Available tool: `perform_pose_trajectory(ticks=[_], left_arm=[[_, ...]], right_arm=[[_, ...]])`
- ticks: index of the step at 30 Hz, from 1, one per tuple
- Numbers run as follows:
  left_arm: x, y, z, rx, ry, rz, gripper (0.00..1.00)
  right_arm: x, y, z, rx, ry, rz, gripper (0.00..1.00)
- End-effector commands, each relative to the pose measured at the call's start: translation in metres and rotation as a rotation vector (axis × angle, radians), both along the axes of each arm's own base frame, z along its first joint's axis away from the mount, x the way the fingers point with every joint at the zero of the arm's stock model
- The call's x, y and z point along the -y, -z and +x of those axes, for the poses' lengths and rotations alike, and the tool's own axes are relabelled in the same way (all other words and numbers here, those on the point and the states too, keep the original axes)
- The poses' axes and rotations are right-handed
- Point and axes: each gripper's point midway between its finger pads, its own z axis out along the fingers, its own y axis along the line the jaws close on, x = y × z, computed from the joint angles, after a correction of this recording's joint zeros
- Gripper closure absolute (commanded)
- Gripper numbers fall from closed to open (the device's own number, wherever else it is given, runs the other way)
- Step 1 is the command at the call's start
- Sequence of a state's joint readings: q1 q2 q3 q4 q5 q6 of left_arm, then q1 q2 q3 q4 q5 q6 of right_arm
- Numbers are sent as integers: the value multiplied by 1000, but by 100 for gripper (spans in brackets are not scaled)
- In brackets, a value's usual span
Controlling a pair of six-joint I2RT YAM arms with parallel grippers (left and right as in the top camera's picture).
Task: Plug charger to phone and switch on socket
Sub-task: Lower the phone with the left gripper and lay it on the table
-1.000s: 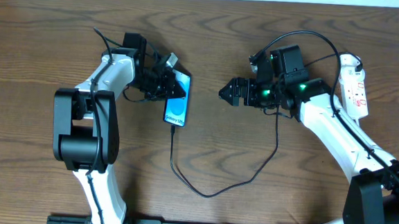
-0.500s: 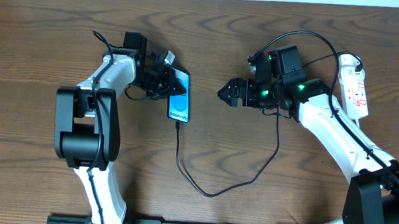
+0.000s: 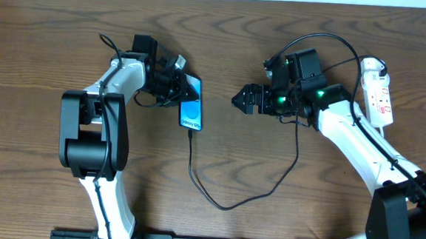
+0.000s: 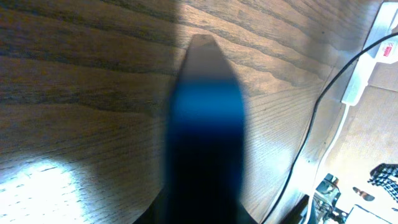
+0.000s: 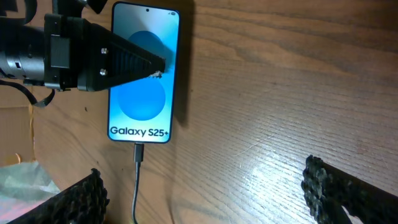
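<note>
Left claw (image 3: 179, 89) clamps the phone (image 3: 191, 114) steady, charger (image 3: 222, 206) seated in its end; right claw (image 3: 238, 100) gapes empty nearby.

Phone (image 4: 205, 124) blurred in left wrist view; socket (image 3: 379, 96) switch state too small.

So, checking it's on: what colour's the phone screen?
Bright blue on the slim black-edged phone; right wrist view.

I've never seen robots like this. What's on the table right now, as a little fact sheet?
Phone: slim blue-screened smartphone, held tilted above the wooden table
Charger: thin black cable, plugged into the phone's bottom
Socket: white power strip, far right, untouched
Left end effector: shut, tip over the phone's screen
Right end effector: open, holding nothing
</note>
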State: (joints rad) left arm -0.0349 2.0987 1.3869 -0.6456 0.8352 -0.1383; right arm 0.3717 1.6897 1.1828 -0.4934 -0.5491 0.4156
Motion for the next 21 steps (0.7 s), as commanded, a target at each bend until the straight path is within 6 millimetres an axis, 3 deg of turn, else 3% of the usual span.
perform_pose_trajectory(ticks=[1, 21], left_arm=[[4, 0, 0, -9, 2, -16, 87], [20, 15, -12, -16, 69, 109, 84]], right_arm=[[-2, -4, 2, 18, -12, 0, 1], [-1, -1, -1, 1, -12, -7, 1]])
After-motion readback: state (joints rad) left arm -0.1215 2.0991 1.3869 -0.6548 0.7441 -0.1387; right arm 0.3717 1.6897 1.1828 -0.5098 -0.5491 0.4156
